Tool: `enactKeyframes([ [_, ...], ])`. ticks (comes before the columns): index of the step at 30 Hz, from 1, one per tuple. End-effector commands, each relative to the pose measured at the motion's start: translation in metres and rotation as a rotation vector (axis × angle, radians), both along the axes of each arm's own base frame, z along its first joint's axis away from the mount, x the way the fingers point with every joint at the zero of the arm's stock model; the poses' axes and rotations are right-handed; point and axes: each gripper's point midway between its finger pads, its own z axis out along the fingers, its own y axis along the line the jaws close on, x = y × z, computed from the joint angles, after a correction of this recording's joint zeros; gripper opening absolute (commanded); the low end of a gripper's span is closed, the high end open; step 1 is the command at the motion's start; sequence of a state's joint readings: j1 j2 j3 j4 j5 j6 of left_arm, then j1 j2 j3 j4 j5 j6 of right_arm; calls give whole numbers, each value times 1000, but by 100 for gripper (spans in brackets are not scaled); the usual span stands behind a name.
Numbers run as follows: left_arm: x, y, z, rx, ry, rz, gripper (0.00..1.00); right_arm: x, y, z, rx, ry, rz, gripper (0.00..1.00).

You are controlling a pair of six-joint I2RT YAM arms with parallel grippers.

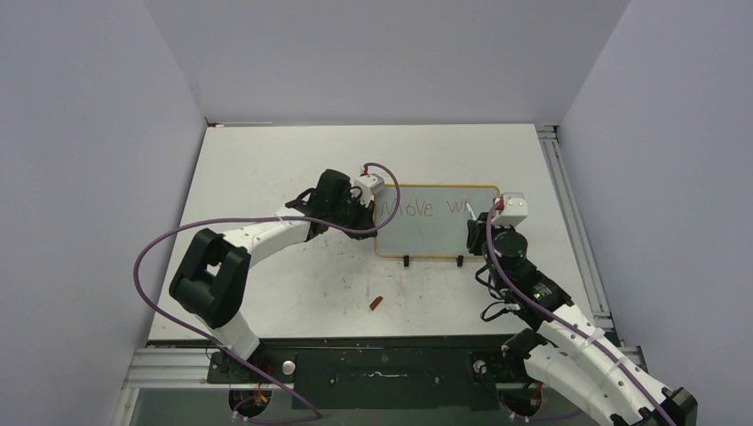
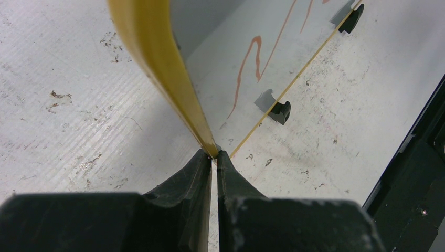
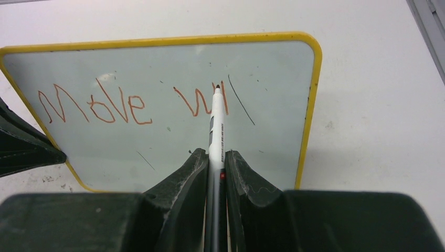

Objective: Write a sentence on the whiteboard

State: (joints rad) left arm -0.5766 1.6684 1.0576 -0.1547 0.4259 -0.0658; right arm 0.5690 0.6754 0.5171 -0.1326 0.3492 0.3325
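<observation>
Robotics lab test cell, plain pale grey panel walls (image 1: 89,177) closing in a scuffed white table (image 1: 293,302) left, far and right, aluminium rail (image 1: 573,222) along its right edge, black mounting plate (image 1: 382,377) nearside, purple cables (image 1: 140,264)

One whiteboard (image 1: 435,235); one marker (image 3: 215,131); one small red piece (image 1: 376,303), perhaps cap.

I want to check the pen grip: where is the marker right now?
In the right wrist view the marker is pinched in the right hand, its tip on the whiteboard right of "Move", at the unfinished second word.
</observation>
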Motion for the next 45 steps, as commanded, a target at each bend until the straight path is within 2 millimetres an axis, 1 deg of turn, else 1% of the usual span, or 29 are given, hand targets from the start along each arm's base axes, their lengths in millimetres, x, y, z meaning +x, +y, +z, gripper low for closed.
enactKeyframes([
  [1, 7, -5, 23, -18, -66, -12, 4, 15, 4, 43, 30, -120, -1, 5],
  [6, 7, -5, 22, -17, -65, -13, 4, 17, 5, 42, 23, -123, -1, 5],
  [13, 8, -5, 22, -18, -64, -13, 4, 19, 3, 35, -2, -105, -12, 5],
  [15, 8, -5, 21, -17, -64, -13, 4, 22, 4, 40, 7, -125, -15, 5],
  [18, 7, -5, 20, -15, -61, -13, 4, 23, 4, 39, 4, -125, -18, 5],
  [35, 7, -6, 22, -21, -65, -17, 4, 28, 1, 27, -21, -101, -43, 5],
  [40, 7, -5, 23, -19, -64, -14, 4, 24, -1, 34, -5, -120, -41, 5],
  [44, 8, -4, 22, -14, -64, -9, 4, 15, -6, 49, 23, -160, -38, 5],
  [45, 8, -4, 23, -15, -64, -9, 4, 11, -8, 46, 22, -145, -39, 5],
])
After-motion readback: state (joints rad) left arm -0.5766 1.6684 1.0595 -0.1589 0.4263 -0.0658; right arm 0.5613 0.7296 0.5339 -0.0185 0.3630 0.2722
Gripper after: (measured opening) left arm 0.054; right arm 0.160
